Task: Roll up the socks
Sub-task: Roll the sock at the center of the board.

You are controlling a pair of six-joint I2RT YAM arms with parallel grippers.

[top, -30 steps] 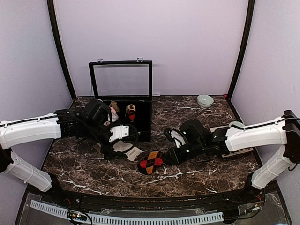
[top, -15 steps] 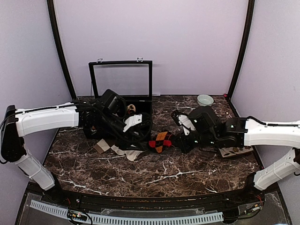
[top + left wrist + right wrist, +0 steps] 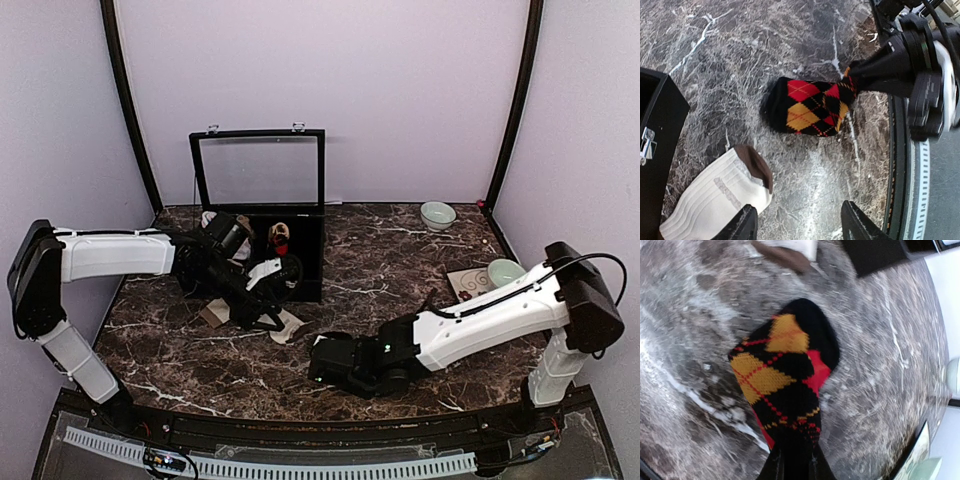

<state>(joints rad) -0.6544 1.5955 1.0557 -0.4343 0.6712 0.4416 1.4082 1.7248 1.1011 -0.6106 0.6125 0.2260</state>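
The black sock with red and orange argyle diamonds [image 3: 785, 375] hangs stretched over the marble near the front edge, its cuff end pinched in my shut right gripper [image 3: 795, 462]. The left wrist view shows that sock [image 3: 810, 107] and the right gripper [image 3: 856, 82] from the side. A cream sock [image 3: 710, 200] with a brown toe lies flat beside the black case. My left gripper [image 3: 800, 227] hovers just right of it, jaws apart with only bare marble between them. From above, the left gripper [image 3: 268, 312] is by the cream sock [image 3: 287, 325], and the right gripper [image 3: 322, 362] is low at the front.
A black case [image 3: 300, 262] with its lid [image 3: 260, 170] raised stands at the back left, rolled bundles [image 3: 279, 238] inside. A pale bowl [image 3: 437, 214] sits at the back right, a teal cup [image 3: 503, 270] on a board at the right. The table's front rail [image 3: 900, 165] is close.
My right arm has moved the argyle sock slightly toward the front edge. My left gripper lowered by the cream sock, and its jaws narrowed.
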